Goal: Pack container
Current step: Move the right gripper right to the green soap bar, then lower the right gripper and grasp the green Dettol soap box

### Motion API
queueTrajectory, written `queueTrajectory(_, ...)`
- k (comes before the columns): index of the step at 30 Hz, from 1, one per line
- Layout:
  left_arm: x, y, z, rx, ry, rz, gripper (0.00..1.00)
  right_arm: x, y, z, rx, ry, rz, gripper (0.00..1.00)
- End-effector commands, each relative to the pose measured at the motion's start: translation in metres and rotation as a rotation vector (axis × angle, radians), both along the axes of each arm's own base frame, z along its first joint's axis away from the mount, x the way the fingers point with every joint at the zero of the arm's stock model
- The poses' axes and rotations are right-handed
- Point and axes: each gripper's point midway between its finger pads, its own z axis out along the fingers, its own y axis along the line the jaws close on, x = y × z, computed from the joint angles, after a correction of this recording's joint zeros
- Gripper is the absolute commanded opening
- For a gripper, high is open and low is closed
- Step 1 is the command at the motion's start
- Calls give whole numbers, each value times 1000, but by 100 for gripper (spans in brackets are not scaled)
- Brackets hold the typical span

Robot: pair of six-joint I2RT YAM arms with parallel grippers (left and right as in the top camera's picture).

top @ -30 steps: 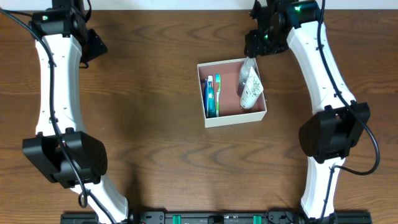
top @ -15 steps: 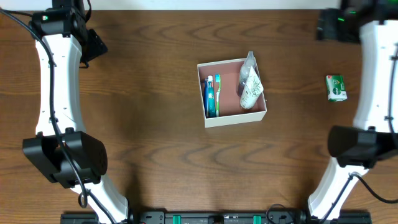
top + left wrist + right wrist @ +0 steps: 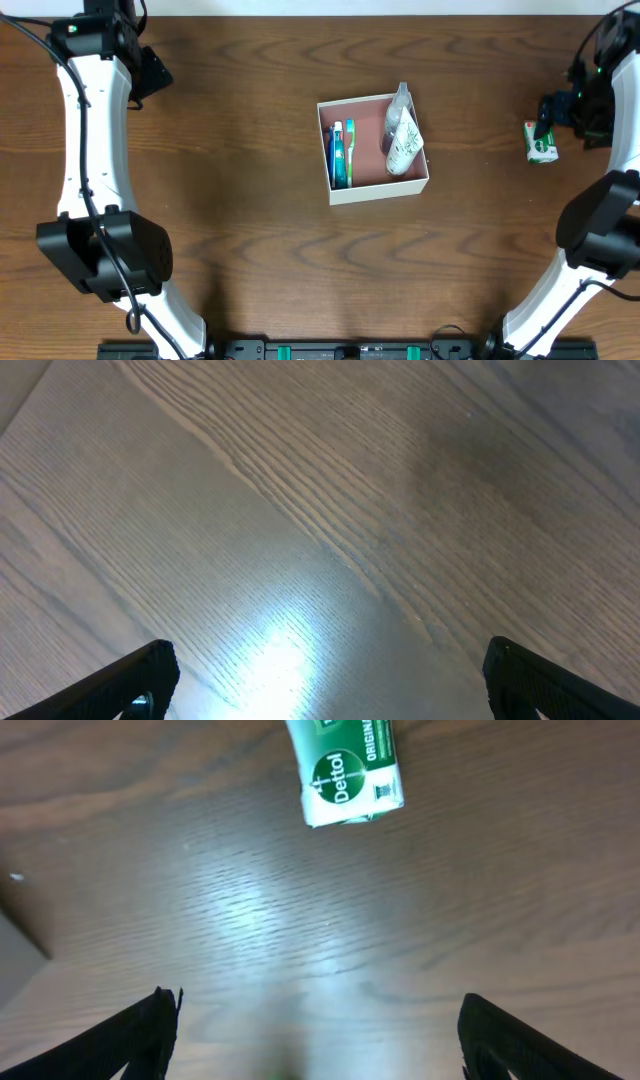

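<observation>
soap bar lay just ahead of the right gripper (jaws wide, holding nothing), its long axis pointing away.

Square shallow container, lidless, white outer walls, dusty pink inside, flat and slightly turned, mid-table toward the far edge, toothbrushes along its left wall, white tube at right

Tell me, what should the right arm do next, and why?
Probably bring the open right gripper forward over the Dettol soap bar and lower around it: the bar lies on the table, outside the container, not yet packed.
</observation>
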Motion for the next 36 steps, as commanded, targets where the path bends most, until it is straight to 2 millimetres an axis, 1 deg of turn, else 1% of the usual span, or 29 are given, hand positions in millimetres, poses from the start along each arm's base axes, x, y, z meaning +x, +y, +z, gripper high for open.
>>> queueTrajectory(1, -1, 2, -5, 11, 21, -2, 98, -4, -8, -15, 21, 15, 82, 88)
queueTrajectory(4, -1, 2, -5, 12, 21, -2, 98, 7, -21, -31, -1, -35, 109, 88)
queueTrajectory(9, -1, 2, -5, 11, 21, -2, 98, 23, -35, -55, -35, -111, 116, 94)
queueTrajectory(11, -1, 2, -5, 11, 21, -2, 98, 27, -36, -63, -41, -128, 116, 96)
queueTrajectory(13, -1, 2, -5, 12, 21, -2, 98, 34, -30, -74, -16, -163, 122, 99)
queueTrajectory(18, -1, 2, -5, 12, 21, -2, 98, 43, -19, -94, 17, -218, 147, 99)
queueTrajectory(21, -1, 2, -5, 11, 21, -2, 98, 48, -14, -101, 38, -251, 153, 99)
queueTrajectory(28, -1, 2, -5, 12, 21, -2, 98, 56, -17, -111, 16, -298, 156, 99)
queueTrajectory(36, -1, 2, -5, 11, 21, -2, 98, 57, -18, -123, 13, -303, 157, 99)
